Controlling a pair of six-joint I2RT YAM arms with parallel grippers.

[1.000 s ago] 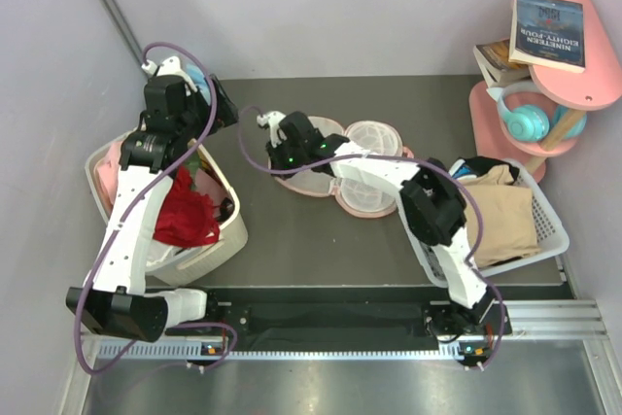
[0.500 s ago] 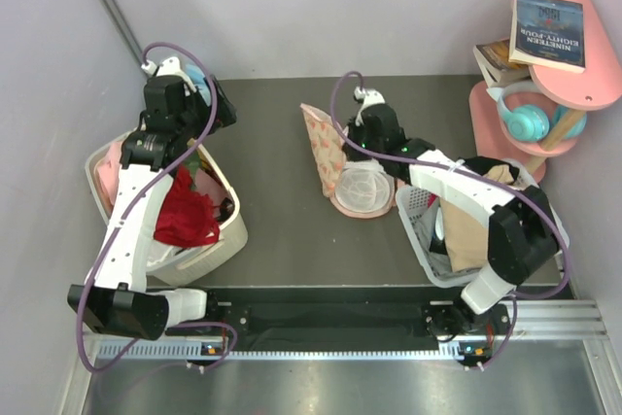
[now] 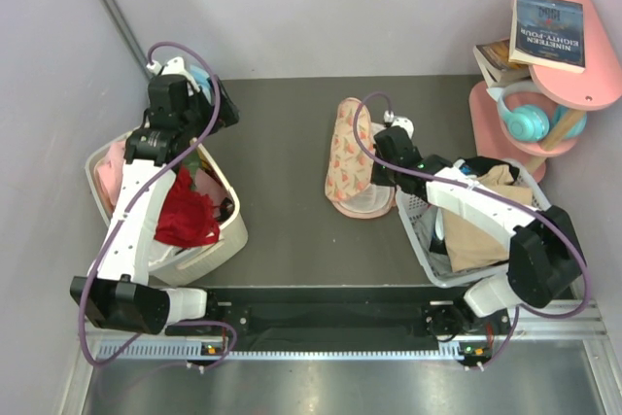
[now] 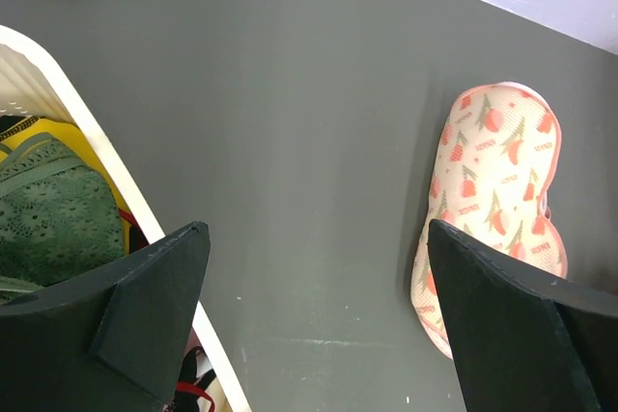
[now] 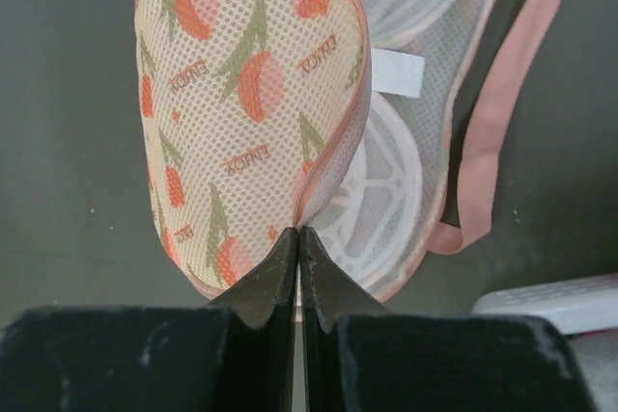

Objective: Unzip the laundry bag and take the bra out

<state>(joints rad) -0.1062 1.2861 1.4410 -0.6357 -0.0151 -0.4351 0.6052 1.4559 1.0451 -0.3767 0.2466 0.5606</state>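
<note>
The right gripper [image 5: 299,241] was pinched fully together on the zip edge of the laundry bag [image 5: 241,94]. It held the printed half raised on edge over the mesh half, which lay on the bench [image 3: 282,221]. The left gripper [image 4: 317,236] hung spread wide, holding nothing, above the rim of the white basket [image 3: 238,225] where the bra [image 3: 185,216] lay.
</note>
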